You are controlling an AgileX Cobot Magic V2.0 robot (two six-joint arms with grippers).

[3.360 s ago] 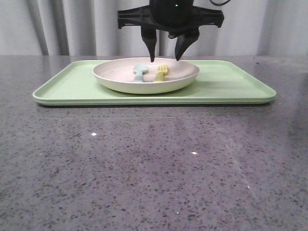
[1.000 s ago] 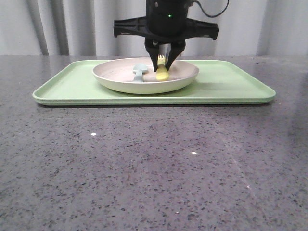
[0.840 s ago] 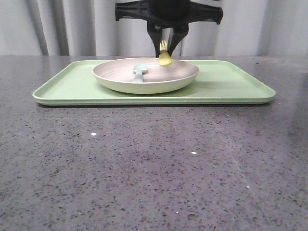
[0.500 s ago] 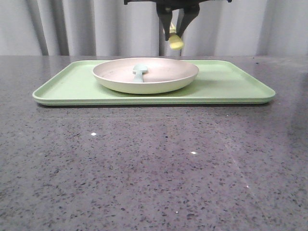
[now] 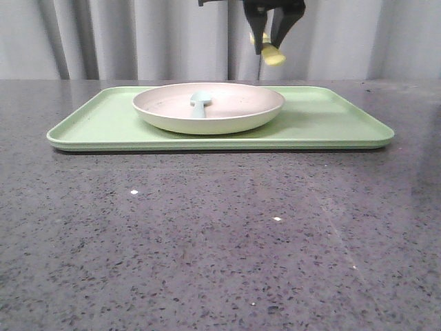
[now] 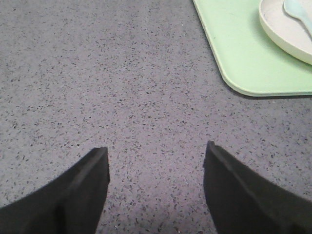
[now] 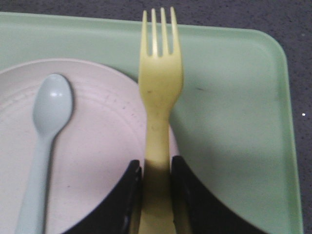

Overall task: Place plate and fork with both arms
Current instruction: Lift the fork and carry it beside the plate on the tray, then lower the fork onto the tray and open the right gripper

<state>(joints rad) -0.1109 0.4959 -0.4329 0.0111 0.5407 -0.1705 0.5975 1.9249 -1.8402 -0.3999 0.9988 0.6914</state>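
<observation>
Two grippers: we are seeing the right gripper (image 5: 269, 43) pinching the fork, and the left gripper (image 6: 156, 183) hanging spread over bare countertop (image 6: 122, 87), left of the tray.
Fork (image 7: 158, 117): we are looking at smooth yellow plastic, four short tines, a flat neck widening to the head; it is hanging above the plate's right rim, clear of everything below.
Fork axis: its handle is sitting between the black fingers (image 7: 124, 200), tines pointing away from the wrist.
Plate (image 5: 172, 110): round, shallow, cream-pink with a raised rim, resting on the tray.
Spoon (image 5: 199, 102): pale blue-grey, lying inside the plate.
Tray (image 5: 331, 121): rectangular, light green, round-cornered.
Countertop: speckled grey stone.
</observation>
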